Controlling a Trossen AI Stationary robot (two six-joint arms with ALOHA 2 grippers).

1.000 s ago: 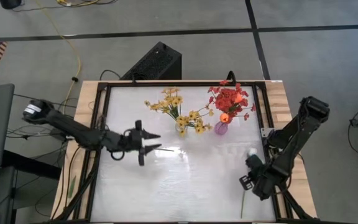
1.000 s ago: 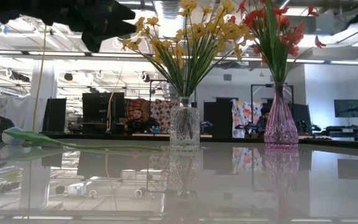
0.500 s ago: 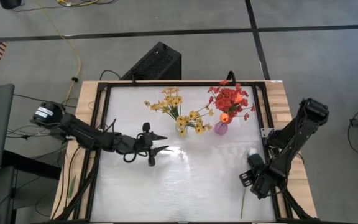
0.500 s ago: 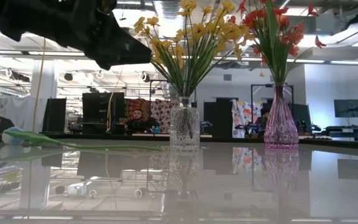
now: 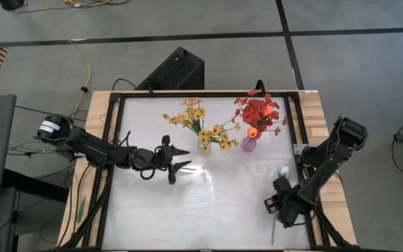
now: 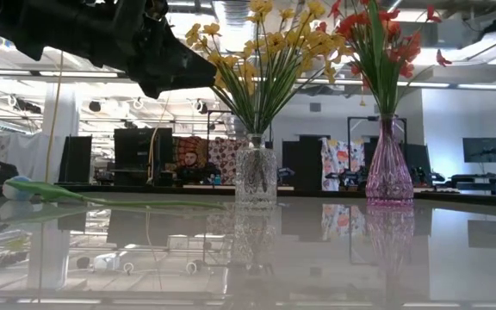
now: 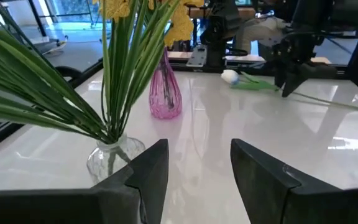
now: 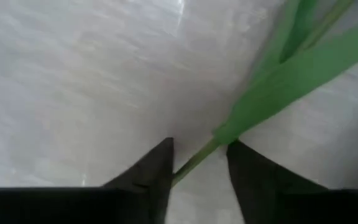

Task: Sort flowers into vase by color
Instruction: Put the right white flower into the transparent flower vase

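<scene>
The white tulip (image 5: 283,170), a single artificial bloom on a long green stem, is lying flat on the glossy white table (image 5: 208,210) near its right edge, at about four o'clock from the table's middle, blossom toward twelve o'clock and stem trailing toward six.

Going left to right: my left gripper (image 5: 178,160) is hanging above the table at about nine o'clock from the clear glass vase of yellow blossom sprays (image 5: 204,145), fingers parted and carrying nothing. I am judging it best kept there, since its tips are pointing at those spreading yellow stems.

Next, at three o'clock from the glass vase and close beside it, the pink glass vase (image 5: 248,144) is holding red blossom sprays with an orange bloom among them.

Farthest right, my right gripper (image 8: 197,163) is sitting low over the tulip's stem, fingers apart with the stem running between them, not yet clamped. To do this well, I am thinking of closing squarely on the stem rather than the broad leaf, then lifting straight up before swinging toward eleven o'clock, keeping the long stem clear of the red sprays and the table's black frame (image 5: 294,133).

No vase for white is showing.
</scene>
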